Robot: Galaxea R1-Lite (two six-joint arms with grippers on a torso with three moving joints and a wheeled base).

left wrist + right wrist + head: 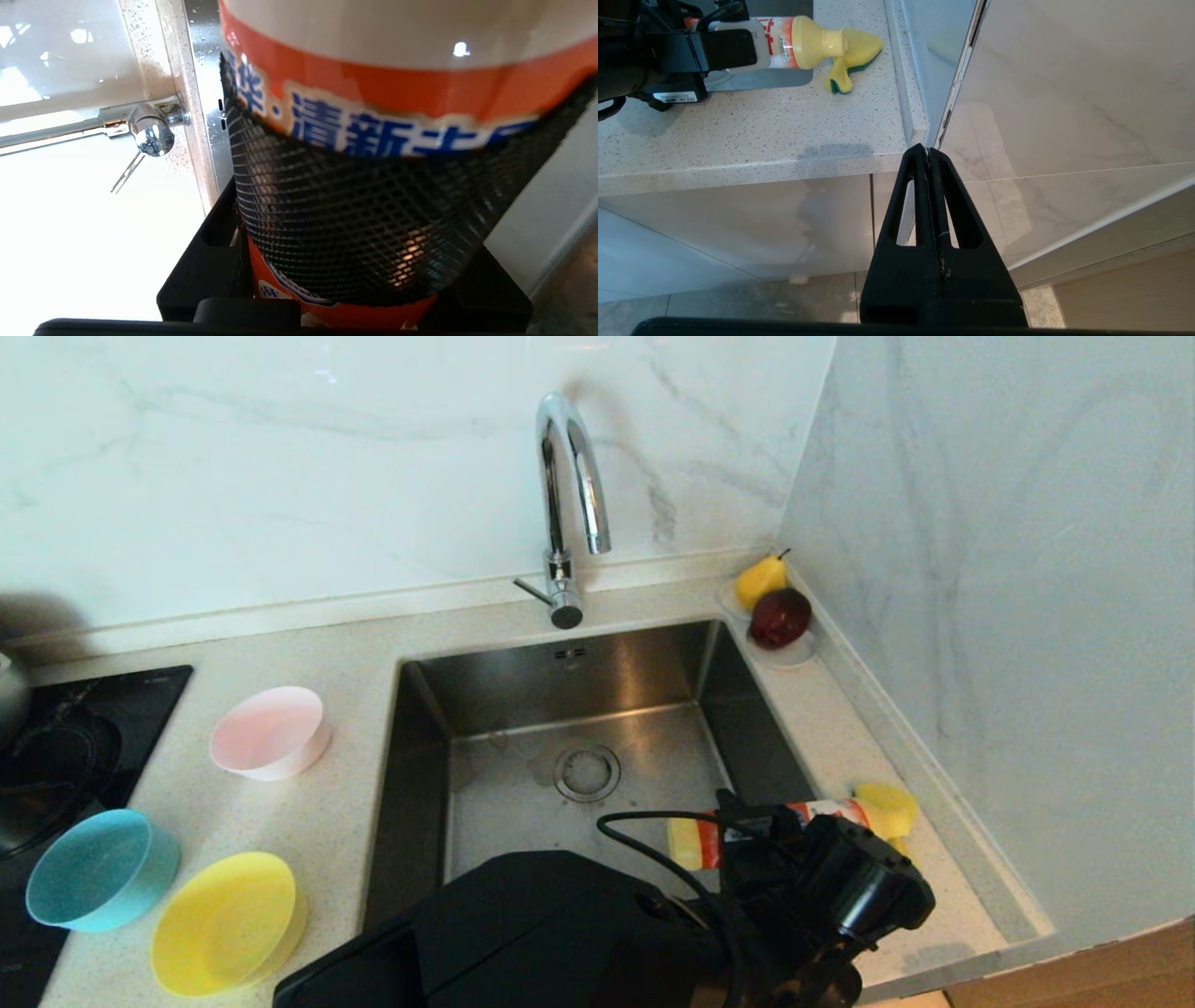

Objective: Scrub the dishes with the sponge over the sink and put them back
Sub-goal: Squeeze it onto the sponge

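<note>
Evidently soaping up before any scrubbing. Holding a detergent bottle (695, 843) in the left hand (761, 829), out over the near right corner of the sink (560, 672), and clamping it round the label with the meshed fingers (350, 224) pressed against both sides. Keeping the bottle on its side, base over the basin and yellow nozzle aimed right at the sponge (857, 49), probably so that a squeeze lands soap on the foam and not on the bench (355, 803). Cannot tell whether anything is coming out of the nozzle. Finding the sponge on the near right strip of bench, between the sink edge and the right wall, at the nozzle's tip, creased with its green layer underneath; touching or only just beside, hard to say. Leaving the three dishes unwashed by the look of it, all on the bench left of the sink and well apart from the sponge: pink bowl (269, 733) farthest, blue bowl (98, 868) at the left by the hob (84, 728), yellow bowl (224, 919) nearest. Parking the right hand (927, 156) above bench height, just off the near right edge of the bench, clenched tight on nothing, presumably out of the way until needed for sponge or bowl. Ignoring the saucer (794, 658) of fruit in the far right corner and the tap (569, 476) behind the sink, no part of this step.
</note>
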